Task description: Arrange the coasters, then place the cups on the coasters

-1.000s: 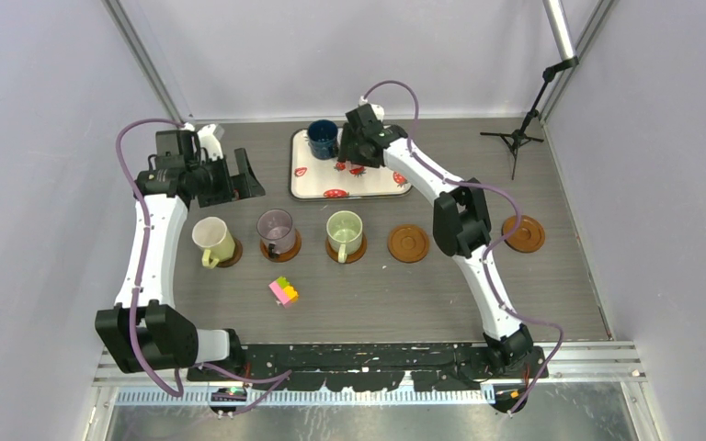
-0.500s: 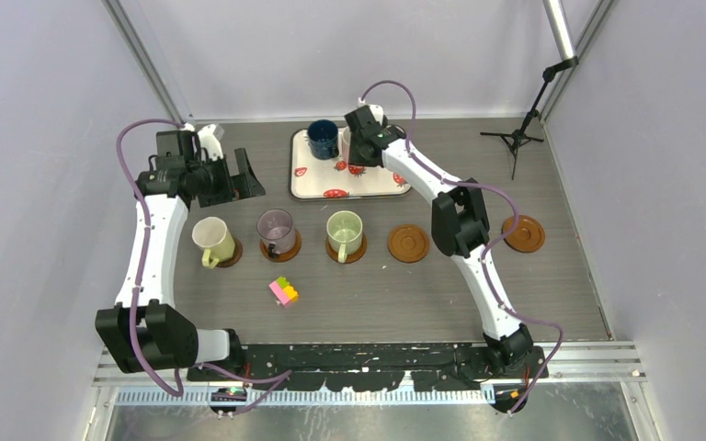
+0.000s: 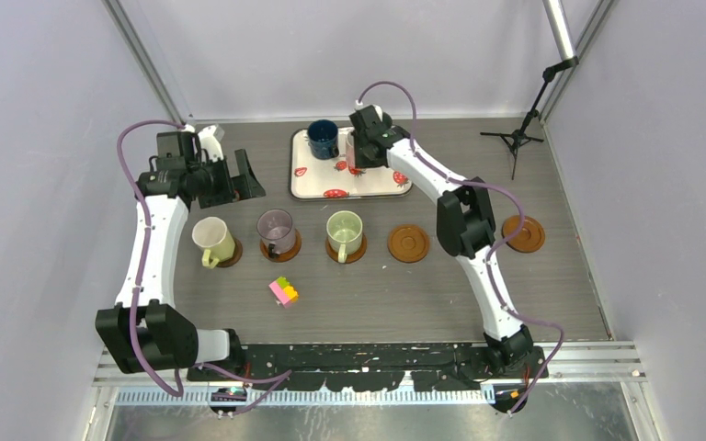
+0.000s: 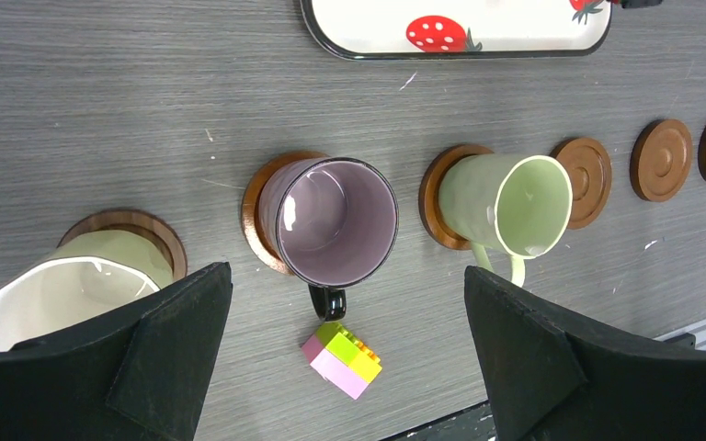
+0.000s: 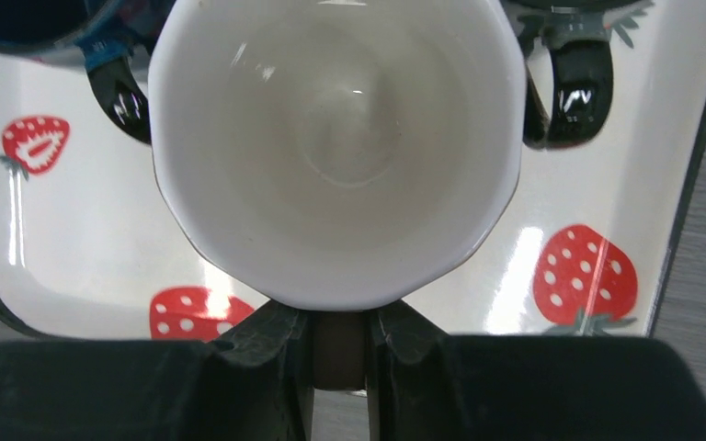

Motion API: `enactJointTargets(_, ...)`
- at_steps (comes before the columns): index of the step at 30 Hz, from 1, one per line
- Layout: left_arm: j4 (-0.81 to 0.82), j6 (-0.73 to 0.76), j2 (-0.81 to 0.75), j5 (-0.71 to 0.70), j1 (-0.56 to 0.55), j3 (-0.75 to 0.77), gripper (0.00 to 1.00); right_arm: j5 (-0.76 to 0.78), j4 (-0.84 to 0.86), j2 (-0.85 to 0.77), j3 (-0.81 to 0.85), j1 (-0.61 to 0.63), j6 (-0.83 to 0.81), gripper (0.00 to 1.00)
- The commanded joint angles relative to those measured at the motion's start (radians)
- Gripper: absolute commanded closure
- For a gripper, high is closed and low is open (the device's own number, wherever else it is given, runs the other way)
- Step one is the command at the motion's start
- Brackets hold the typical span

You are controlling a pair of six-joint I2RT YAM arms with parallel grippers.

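From above, the left gripper (image 3: 237,177) hangs over the far left of the table (image 3: 377,294) with its fingers wide apart and nothing between them. The right gripper (image 3: 360,152) is down over the strawberry tray (image 3: 368,184), just beside a dark blue mug (image 3: 323,138) that stands on it; its fingers are hidden under the wrist here. Nearer the arms' bases a row runs left to right: cream mug (image 3: 211,241), purple mug (image 3: 276,228) and green mug (image 3: 344,230), each on a coaster (image 3: 280,253). Then come a bare coaster (image 3: 408,243) and, past the right arm, another. A block toy (image 3: 284,290) lies in front of the purple mug. The left wrist view shows the same three mugs upright on their discs, with three bare discs in a line beyond the green one, the nearest coaster apart from the other two. The right wrist view shows that gripper's fingers (image 5: 267,349) clamped on the handle of a white-lined mug (image 5: 335,138) on the tray, between the blue mug and a dark mug (image 5: 570,92).
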Motion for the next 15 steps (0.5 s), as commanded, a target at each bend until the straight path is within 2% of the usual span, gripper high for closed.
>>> enactJointTargets(1, 0.036, 0.004, -0.037, 0.014, 0.005, -0.007, 0.00, -0.030, 0.041, -0.160, -0.072, -0.007, -0.093, 1.00)
enactJointTargets(10, 0.030, 0.007, -0.041, 0.011, 0.006, -0.005, 0.00, -0.102, 0.101, -0.304, -0.234, -0.023, -0.154, 1.00)
enactJointTargets(15, 0.030, 0.012, -0.042, 0.007, 0.005, -0.007, 0.00, -0.200, 0.133, -0.389, -0.327, -0.052, -0.179, 1.00)
